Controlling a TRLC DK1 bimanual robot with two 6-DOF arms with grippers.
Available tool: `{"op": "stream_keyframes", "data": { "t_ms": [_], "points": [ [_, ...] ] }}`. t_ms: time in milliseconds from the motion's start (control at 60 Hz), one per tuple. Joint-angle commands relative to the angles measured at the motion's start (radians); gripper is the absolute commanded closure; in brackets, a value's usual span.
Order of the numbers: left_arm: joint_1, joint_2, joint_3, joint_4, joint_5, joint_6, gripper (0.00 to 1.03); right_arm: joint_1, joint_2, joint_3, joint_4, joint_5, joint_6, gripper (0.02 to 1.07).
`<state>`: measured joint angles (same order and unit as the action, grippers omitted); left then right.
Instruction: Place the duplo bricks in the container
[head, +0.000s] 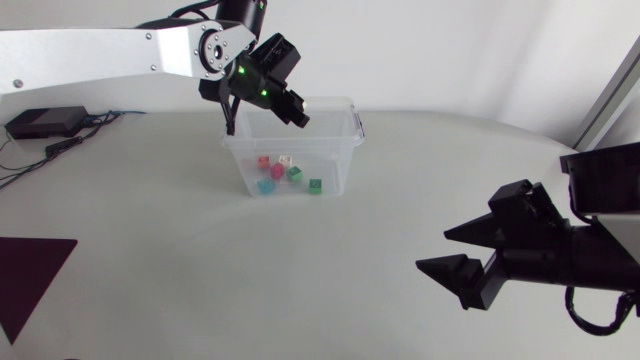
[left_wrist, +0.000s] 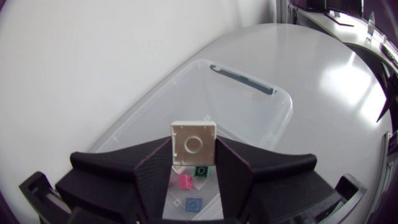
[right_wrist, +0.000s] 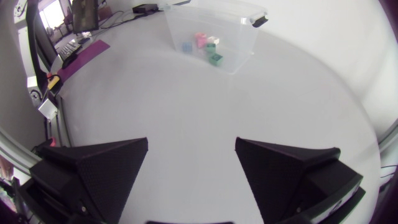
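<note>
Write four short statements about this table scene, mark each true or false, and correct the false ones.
1. The left gripper is shut on a white brick. True.
2. The container is empty. False: several coloured bricks lie in it.
3. The right gripper holds a green brick. False: it is open and holds nothing.
4. The white brick is held above the container. True.

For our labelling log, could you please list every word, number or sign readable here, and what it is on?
None is readable. The white brick, the coloured bricks, the clear container, the left gripper and the right gripper show no legible words, numbers or signs.
</note>
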<state>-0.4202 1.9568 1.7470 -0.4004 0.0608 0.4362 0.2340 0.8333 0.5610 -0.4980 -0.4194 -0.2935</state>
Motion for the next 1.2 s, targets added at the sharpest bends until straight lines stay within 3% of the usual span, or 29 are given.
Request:
{"op": "stream_keyframes", "data": {
  "t_ms": [0,300,383,483,517,567,783,1050,1183],
  "points": [
    [0.015,0.051,0.078,-0.021,-0.009,-0.051,0.78,0.005,-0.013,-0.007,-0.013,0.002,-0.018,0.06],
    [0.043,0.154,0.226,-0.064,-0.036,-0.126,0.76,0.008,-0.016,-0.007,-0.02,0.008,-0.015,0.06],
    [0.047,0.194,0.273,-0.084,-0.042,-0.143,0.71,0.01,-0.016,-0.006,-0.02,0.013,-0.015,0.06],
    [0.037,0.229,0.307,-0.114,-0.042,-0.151,0.24,0.014,-0.017,-0.006,-0.02,0.022,-0.015,0.06],
    [0.034,0.229,0.304,-0.115,-0.046,-0.154,0.13,0.016,-0.017,-0.004,-0.022,0.024,-0.015,0.06],
    [0.032,0.225,0.299,-0.117,-0.05,-0.157,0.06,0.016,-0.02,-0.003,-0.024,0.027,-0.015,0.06],
    [0.043,0.105,0.204,-0.112,-0.085,-0.169,0.05,0.024,-0.054,0.007,-0.027,0.09,-0.013,0.06],
    [0.136,-0.182,-0.127,0.103,-0.197,-0.132,0.05,-0.004,-0.2,0.011,0.004,0.238,-0.012,0.06],
    [0.182,-0.303,-0.247,0.126,-0.246,-0.134,0.05,-0.036,-0.247,0.01,0.018,0.292,-0.006,0.06]
  ]
}}
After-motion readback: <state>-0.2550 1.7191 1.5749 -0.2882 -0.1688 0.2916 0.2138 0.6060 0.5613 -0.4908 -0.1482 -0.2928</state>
